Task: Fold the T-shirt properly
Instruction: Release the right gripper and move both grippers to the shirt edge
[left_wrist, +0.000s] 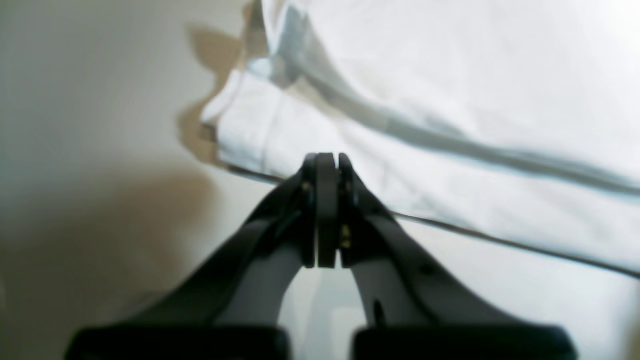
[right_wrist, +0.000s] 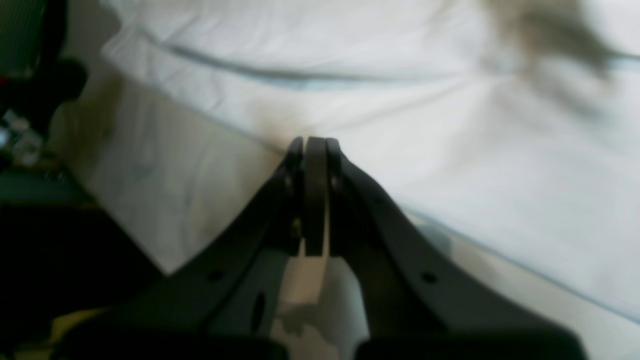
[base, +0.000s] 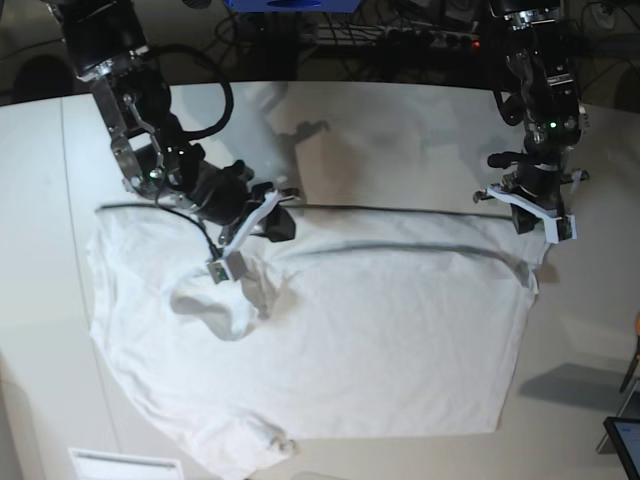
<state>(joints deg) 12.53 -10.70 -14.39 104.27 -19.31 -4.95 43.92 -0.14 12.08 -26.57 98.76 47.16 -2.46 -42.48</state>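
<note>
The white T-shirt (base: 350, 340) lies spread and wrinkled on the off-white table (base: 400, 140), its far edge a straight line between the two grippers. My right gripper (base: 280, 222) is shut above that edge near its left part. In the right wrist view the folds of the T-shirt (right_wrist: 450, 165) run together at the upper right. My left gripper (base: 535, 218) is shut above the far right corner of the shirt. In the left wrist view the gripper (left_wrist: 327, 159) hovers above the hem of the T-shirt (left_wrist: 450, 75).
Bare tabletop (left_wrist: 75, 125) lies beyond the shirt's far edge. Cables and a power strip (base: 400, 35) run behind the table. A paper label (base: 125, 465) lies at the front left edge. A dark screen corner (base: 625, 445) shows at the lower right.
</note>
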